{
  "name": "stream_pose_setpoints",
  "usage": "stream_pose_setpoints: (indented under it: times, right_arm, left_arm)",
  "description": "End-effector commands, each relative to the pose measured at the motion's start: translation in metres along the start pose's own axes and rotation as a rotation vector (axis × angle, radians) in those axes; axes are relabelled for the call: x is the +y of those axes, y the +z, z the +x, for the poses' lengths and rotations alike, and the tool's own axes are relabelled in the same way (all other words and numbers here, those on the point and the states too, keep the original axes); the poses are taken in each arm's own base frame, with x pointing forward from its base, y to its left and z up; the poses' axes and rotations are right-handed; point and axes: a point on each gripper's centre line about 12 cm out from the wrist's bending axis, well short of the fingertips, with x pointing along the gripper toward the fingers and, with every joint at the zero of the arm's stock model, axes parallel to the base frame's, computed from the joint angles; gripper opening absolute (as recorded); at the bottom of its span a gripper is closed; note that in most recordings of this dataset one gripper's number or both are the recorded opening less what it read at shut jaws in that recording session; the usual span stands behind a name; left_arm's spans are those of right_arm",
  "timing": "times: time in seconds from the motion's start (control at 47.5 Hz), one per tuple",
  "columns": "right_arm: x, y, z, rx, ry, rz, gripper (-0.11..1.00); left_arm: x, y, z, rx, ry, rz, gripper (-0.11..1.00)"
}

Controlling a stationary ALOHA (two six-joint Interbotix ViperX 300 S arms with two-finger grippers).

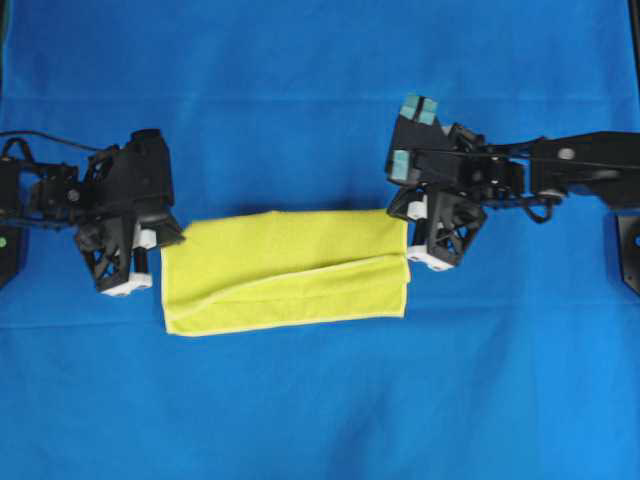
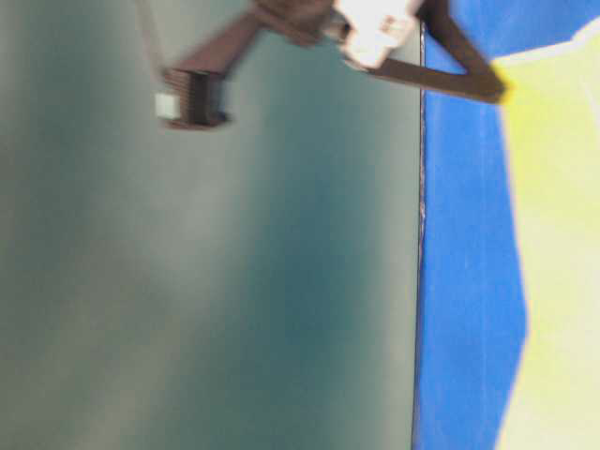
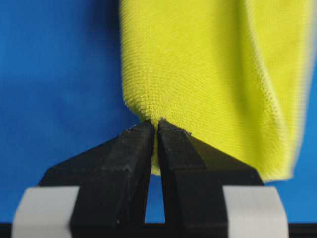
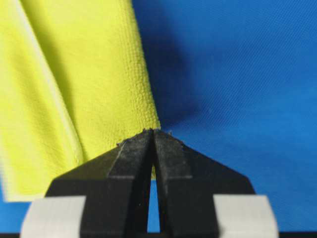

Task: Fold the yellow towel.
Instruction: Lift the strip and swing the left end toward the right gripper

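Observation:
The yellow towel (image 1: 285, 270) lies on the blue cloth as a wide strip, with a folded-over layer whose hem runs slantwise across its near half. My left gripper (image 1: 160, 247) is at the strip's far left corner. In the left wrist view it (image 3: 156, 124) is shut on the towel (image 3: 208, 74), with yellow cloth pinched between the tips. My right gripper (image 1: 408, 235) is at the strip's right end. In the right wrist view it (image 4: 152, 131) is shut on the towel's edge (image 4: 74, 89). The towel (image 2: 558, 234) also shows, blurred, in the table-level view.
The blue background cloth (image 1: 320, 400) covers the whole table around the towel. The arm bases stand at the left edge (image 1: 10, 240) and the right edge (image 1: 625, 250). The table-level view is mostly a blurred grey-green surface (image 2: 206, 262).

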Motion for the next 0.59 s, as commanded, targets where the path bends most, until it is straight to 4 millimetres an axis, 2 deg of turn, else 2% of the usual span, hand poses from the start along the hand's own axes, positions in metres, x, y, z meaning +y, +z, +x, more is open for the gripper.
stream_pose_setpoints:
  times: [0.0, 0.148, 0.253, 0.464, 0.569]
  right_arm:
    - [0.005, 0.021, -0.024, -0.064, 0.01, -0.016, 0.0]
    - [0.009, 0.034, -0.053, -0.095, 0.007, -0.051, 0.0]
    - [0.01, 0.039, -0.068, -0.119, 0.005, -0.066, 0.0]
    - [0.008, 0.042, -0.069, -0.142, -0.002, -0.073, 0.0]
    - [-0.002, 0.043, -0.067, -0.141, -0.024, -0.059, 0.0]
  left_arm:
    - [-0.009, 0.026, -0.024, -0.106, -0.032, 0.009, 0.03]
    - [-0.014, 0.04, -0.054, -0.21, -0.06, 0.016, 0.03]
    - [-0.014, 0.042, -0.067, -0.249, -0.069, 0.013, 0.03]
    - [-0.014, 0.04, -0.063, -0.234, -0.065, 0.015, 0.02]
    - [-0.014, 0.04, -0.059, -0.223, -0.065, 0.014, 0.02]
